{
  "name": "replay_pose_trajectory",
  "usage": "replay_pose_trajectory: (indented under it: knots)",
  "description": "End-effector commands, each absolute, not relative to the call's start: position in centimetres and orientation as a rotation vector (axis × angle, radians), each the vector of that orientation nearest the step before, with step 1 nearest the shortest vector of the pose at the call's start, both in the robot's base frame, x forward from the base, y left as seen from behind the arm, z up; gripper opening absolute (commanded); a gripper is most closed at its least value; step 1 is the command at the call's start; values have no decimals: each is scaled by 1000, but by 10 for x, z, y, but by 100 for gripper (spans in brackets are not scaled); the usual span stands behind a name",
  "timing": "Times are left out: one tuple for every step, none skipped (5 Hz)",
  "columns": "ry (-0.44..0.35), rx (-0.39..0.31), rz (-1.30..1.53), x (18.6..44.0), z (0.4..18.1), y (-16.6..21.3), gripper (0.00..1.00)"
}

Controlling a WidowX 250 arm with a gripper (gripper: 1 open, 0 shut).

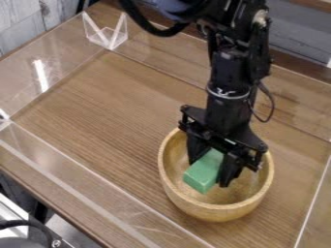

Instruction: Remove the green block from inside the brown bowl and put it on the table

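Camera view from the front corner of the worktop (pixel 104 107) gives me a clear look at the arm, which comes down from the top of the picture and ends with its black gripper (pixel 215 170) pointing straight down over the brown bowl (pixel 175 189). I can see the gripper clamped on the green block (pixel 203 175): the block sits between the two dark fingers (pixel 234 166), pinched on its upper part, with its lower end hanging free below them. From here the block looks still low inside the bowl, its bottom edge near the bowl's floor and well below the rim, though I cannot be sure of that from this one angle. It is within the bowl's outline as I see it, not over bare wood.

The bowl itself is a round, light wooden piece with a thick rim, standing upright on the worktop toward the right front part of the surface. Its near wall is fully in view; the far rim is partly hidden behind the gripper and wrist.

I see the worktop as brown wood grain with straight plank lines running diagonally across the frame. Low clear plastic walls (pixel 52 208) edge it on the near and left sides, catching some glare. At the far left corner a small clear plastic bracket (pixel 106 35) stands against the wall, well apart from the bowl and the arm.
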State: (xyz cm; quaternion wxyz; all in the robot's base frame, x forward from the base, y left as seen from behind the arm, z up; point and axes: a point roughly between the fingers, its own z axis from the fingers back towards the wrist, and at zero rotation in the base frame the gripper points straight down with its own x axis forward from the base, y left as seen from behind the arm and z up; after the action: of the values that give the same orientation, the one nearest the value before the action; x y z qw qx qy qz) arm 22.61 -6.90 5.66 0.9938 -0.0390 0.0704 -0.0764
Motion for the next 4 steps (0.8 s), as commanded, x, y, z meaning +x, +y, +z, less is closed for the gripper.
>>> replay_pose_trajectory:
  knots:
    - [61, -97, -140, 237, 75, -70, 0]
    - [55, -102, -134, 237, 77, -70, 0]
    - [49, -106, -129, 237, 77, -71, 0]
    - [28, -118, -121, 236, 94, -67, 0]
